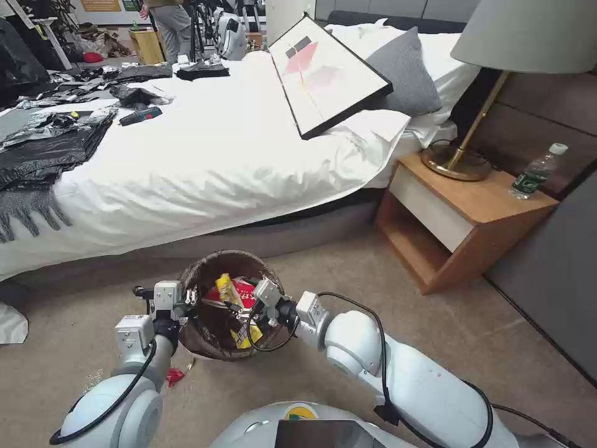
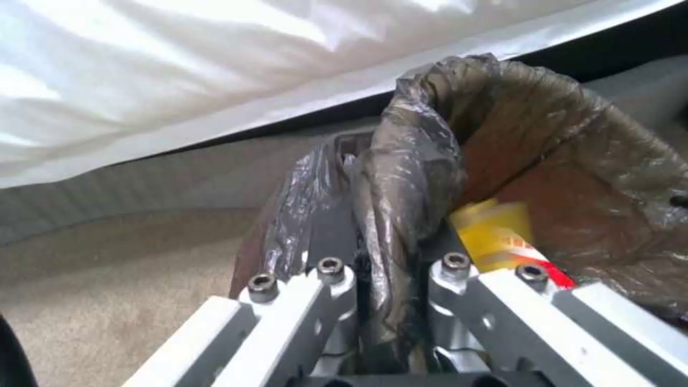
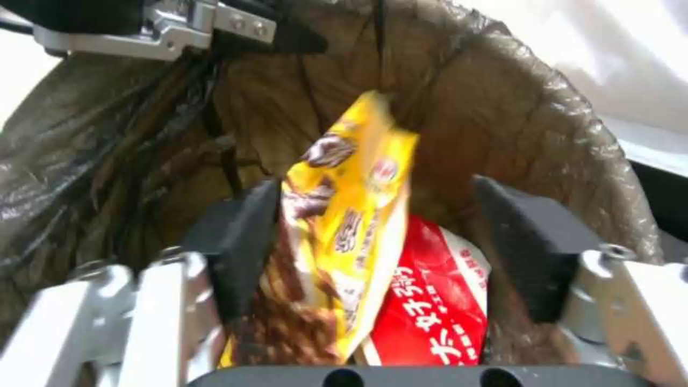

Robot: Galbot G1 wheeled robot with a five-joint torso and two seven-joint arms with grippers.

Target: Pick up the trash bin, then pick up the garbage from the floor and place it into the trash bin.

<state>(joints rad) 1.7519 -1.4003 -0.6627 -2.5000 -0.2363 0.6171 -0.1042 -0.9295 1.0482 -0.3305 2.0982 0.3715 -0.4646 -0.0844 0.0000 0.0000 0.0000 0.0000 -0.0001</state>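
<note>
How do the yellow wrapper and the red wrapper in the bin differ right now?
The yellow wrapper stands tall between the open fingers of the right pincer; the red wrapper sits lower, partly behind it. The yellow wrapper has brown printing; the red wrapper has white characters. Both lie inside the trash bin, whose rim the left pincer clamps.

even indoor light, bright glare on white bedding (image 2: 143, 64), wrist views softly blurred, head view edges bowed

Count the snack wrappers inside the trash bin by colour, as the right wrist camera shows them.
Yellow wrapper: 1
Red wrapper: 1
Total: 2
The open right hand hangs over them; the left hand clamps the trash bin by its rim.
</note>
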